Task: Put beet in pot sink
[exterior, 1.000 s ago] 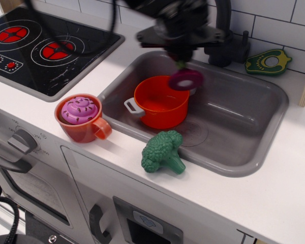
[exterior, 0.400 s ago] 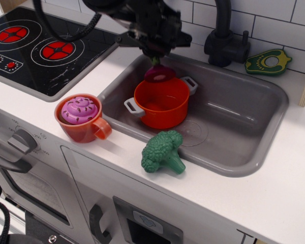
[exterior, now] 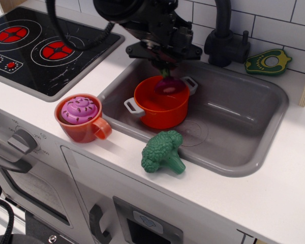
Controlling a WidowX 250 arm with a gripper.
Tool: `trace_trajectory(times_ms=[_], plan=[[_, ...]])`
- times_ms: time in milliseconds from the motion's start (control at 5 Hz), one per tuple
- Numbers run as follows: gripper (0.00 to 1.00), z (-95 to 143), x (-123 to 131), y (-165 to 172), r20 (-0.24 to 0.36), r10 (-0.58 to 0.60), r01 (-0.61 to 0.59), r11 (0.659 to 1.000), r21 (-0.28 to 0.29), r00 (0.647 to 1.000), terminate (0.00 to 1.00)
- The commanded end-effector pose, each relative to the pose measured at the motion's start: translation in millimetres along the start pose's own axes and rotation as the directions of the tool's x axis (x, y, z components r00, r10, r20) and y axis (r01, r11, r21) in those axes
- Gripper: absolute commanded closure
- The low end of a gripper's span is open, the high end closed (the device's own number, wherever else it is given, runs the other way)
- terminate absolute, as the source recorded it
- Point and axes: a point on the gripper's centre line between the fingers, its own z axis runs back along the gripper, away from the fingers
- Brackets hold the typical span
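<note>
One bumpy green plastic broccoli (exterior: 163, 151) lies nearest on the white counter, just at the front rim of the large grey rectangular plastic sink (exterior: 254, 109), and to its left stands a small orange mug (exterior: 83, 120) holding a pink swirl cupcake (exterior: 80, 109); neither has moved over the last second. Behind the broccoli, inside the basin, the round orange-red plastic pot with grey side handles (exterior: 161, 101) sits where it sat before. What has changed is the small toy beet, a flat dark magenta slice on green stalks (exterior: 169, 84): a second ago it hung to the right of the pot above the sink floor, then swung to the pot's back rim, and now it has dropped lower, its slice hanging inside the pot's mouth near the far wall. The black gripper (exterior: 164, 65) has come down with it and grips the green stalks from above, jaws closed narrow on them. Judging from this, the carry is done; what remains is the release, and the beet should land inside the pot.
</note>
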Motion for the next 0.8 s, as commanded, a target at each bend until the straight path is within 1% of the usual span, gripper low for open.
trace_trajectory(times_ms=[0,200,400,600], plan=[[0.00,38,26,-7,0.005,0.085,-0.085,0.996,0.036,0.996,0.00],[0.00,51,35,-5,-0.008,0.102,-0.102,0.995,0.017,0.995,0.00],[0.00,51,35,-5,-0.008,0.102,-0.102,0.995,0.017,0.995,0.00],[0.00,51,35,-5,-0.008,0.102,-0.102,0.995,0.017,0.995,1.00]])
